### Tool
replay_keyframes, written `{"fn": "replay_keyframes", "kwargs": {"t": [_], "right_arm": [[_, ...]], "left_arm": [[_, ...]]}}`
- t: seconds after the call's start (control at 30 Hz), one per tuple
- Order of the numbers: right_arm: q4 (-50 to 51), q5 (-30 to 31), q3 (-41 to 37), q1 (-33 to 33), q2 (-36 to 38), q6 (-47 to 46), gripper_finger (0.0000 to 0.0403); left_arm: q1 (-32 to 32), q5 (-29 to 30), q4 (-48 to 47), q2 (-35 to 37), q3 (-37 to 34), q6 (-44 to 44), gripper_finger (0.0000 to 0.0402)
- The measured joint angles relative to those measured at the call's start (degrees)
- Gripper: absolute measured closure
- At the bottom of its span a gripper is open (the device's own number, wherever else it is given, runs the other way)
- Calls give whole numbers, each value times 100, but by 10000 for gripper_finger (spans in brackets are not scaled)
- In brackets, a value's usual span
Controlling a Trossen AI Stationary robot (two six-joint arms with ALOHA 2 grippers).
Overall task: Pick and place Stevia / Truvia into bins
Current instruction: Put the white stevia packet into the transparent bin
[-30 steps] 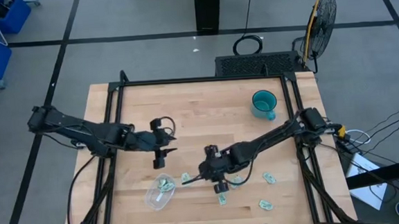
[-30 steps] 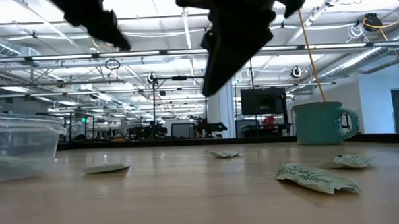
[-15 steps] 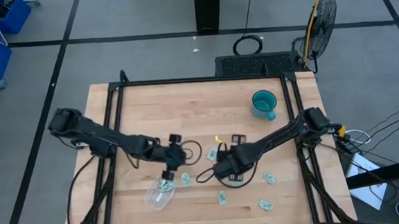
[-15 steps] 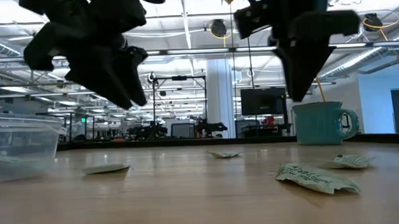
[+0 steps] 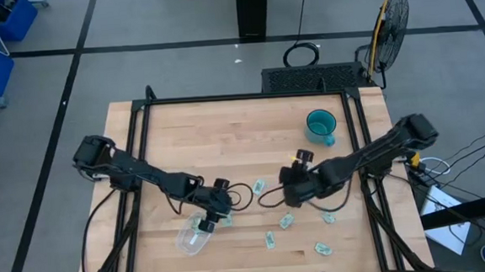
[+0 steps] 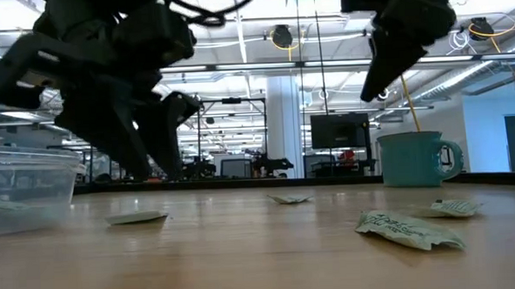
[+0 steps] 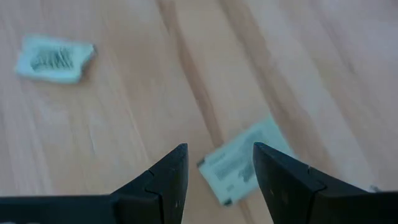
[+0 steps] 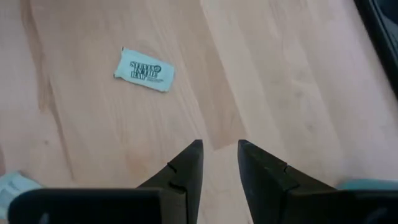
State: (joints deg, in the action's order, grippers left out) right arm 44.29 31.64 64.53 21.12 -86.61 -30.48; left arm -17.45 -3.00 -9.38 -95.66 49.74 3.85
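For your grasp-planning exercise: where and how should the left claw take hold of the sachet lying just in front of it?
Probably from straight above: the sachet lies flat on the table, tilted, so only its edges offer grip. The open left claw should pinch across its short width, near the middle.

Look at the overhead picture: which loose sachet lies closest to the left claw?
The sachet just right of the tub, directly beside the left claw. In the left wrist view it shows between the open fingers; in the overhead picture the other loose sachets lie farther right.
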Motion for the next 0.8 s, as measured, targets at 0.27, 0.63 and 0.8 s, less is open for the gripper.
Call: {"fn": "replay_keyframes", "kwargs": {"t": [0.27,0.63,0.8], "right_arm": [[-2937,-102,-2123,-5,1106,506,310],[-4086,-459,-2560,-92,1957,1524,310],[-4117,-466,-2560,-90,1965,1740,310]], "left_arm": [[118,-3,-124,-117,23,11,215],[465,-424,-2204,-676,1402,-502,215],[211,-418,-2315,-1183,1564,-233,215]]}}
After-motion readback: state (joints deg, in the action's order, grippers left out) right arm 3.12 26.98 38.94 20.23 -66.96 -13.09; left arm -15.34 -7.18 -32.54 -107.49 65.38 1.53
